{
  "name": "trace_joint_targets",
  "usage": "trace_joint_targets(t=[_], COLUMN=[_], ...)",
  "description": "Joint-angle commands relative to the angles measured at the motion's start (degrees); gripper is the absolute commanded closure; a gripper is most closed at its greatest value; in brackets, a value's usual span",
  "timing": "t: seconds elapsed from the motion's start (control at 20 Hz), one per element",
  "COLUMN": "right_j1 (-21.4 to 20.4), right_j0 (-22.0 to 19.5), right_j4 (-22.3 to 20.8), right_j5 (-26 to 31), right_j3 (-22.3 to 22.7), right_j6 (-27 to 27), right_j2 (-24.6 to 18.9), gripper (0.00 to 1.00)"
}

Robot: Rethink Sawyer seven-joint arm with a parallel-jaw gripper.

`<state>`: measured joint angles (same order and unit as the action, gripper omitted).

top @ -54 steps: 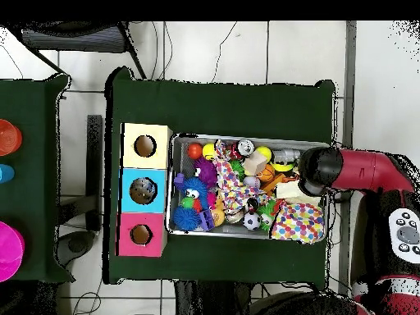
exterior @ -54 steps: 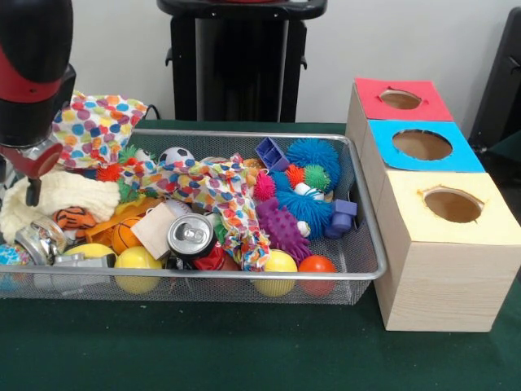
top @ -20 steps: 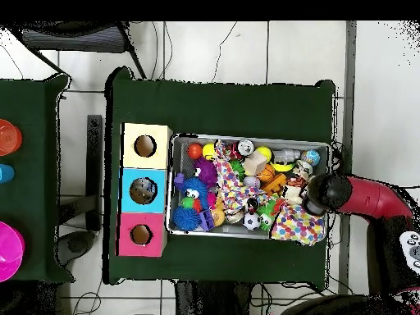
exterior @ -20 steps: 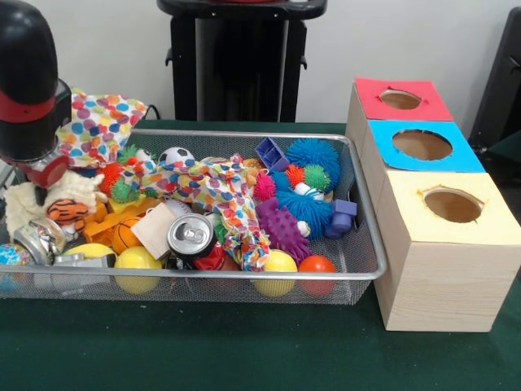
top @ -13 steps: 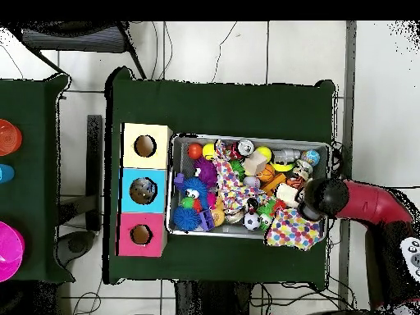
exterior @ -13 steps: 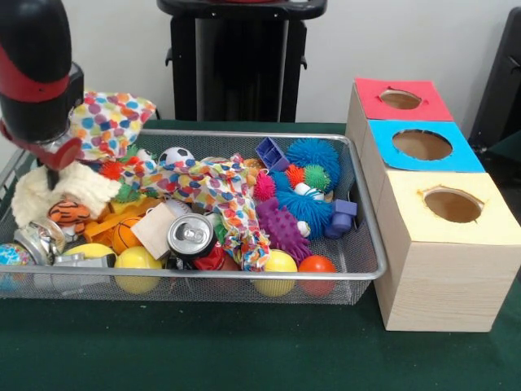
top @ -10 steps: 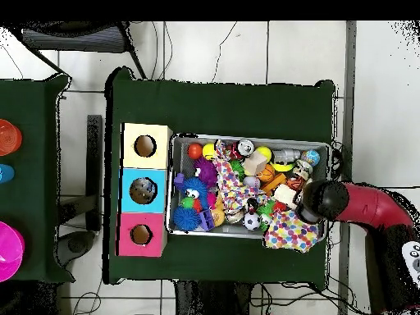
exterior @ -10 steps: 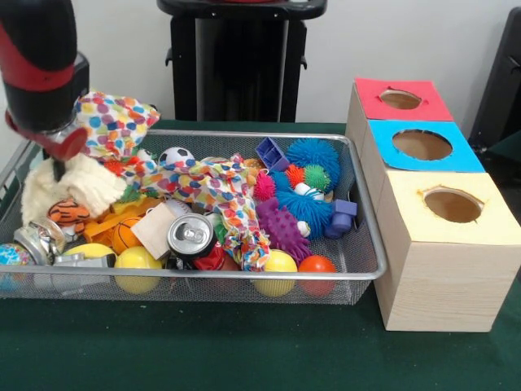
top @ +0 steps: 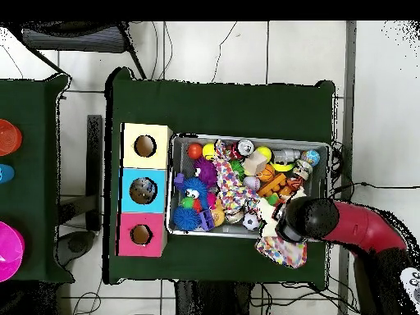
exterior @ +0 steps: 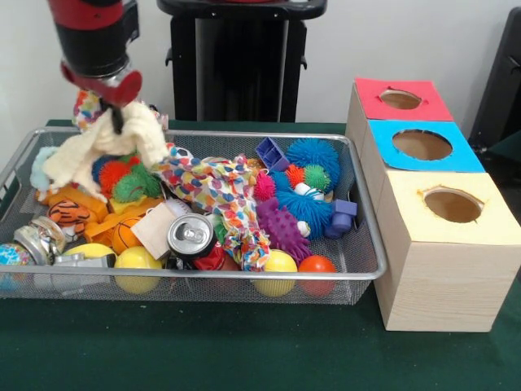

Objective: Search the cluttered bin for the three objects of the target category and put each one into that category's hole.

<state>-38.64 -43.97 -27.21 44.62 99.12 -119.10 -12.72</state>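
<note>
A pale wall [exterior: 407, 41] rises behind the green-clothed table [exterior: 244, 350], which stands on a white tiled floor [top: 205, 49].

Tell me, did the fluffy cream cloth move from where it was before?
Yes. The cream cloth was lying low at the wire bin's left end. Now it hangs from the gripper, lifted above the toys and shifted right, toward the bin's middle.

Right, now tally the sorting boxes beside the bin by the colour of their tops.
Red-topped box: 1
Blue-topped box: 1
Yellow-topped box: 1
Total: 3 boxes, each with one round hole in its top.
</note>
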Motion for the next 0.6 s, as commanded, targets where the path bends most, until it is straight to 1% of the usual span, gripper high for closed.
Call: trace_joint_targets(t=[0.05, 0.2, 0.35, 0.5, 0.55, 0.6], right_j1=[-3.5, -4.6, -6.9, -10.3, -10.9, -12.4], right_j0=[-1.3, -2.5, -2.8, -3.3, -3.4, -3.5], right_j4=[4.0, 4.9, 6.2, 7.8, 7.9, 8.7], right_j5=[-5.9, -8.0, -7.7, -8.4, -8.5, -8.9], right_j3=[11.0, 12.1, 13.5, 16.4, 16.8, 18.2], right_j6=[3.2, 3.2, 3.2, 2.8, 2.8, 2.6], right_j2=[-7.3, -8.4, -9.1, -10.5, -10.7, -11.5], gripper=[1.00, 1.00, 1.00, 1.00, 1.00, 1.00])
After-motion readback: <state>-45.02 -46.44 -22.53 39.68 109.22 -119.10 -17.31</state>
